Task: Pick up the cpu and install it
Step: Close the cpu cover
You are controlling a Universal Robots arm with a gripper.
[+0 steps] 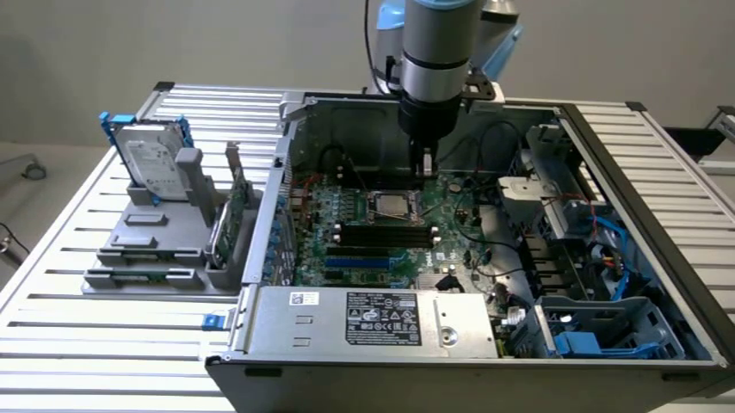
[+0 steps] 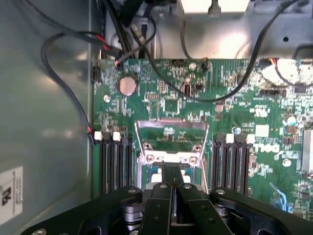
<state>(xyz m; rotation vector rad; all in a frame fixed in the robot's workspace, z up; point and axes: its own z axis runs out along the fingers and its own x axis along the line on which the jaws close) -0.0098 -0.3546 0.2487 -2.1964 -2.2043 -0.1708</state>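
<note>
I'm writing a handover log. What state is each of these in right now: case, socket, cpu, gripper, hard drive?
case: open, side panel off.
socket: open, frame raised.
cpu: at the socket, partly under the gripper; not gripped.
gripper: shut, inside the case, over the socket.
hard drive: upright in a stand, outside the case.
</note>
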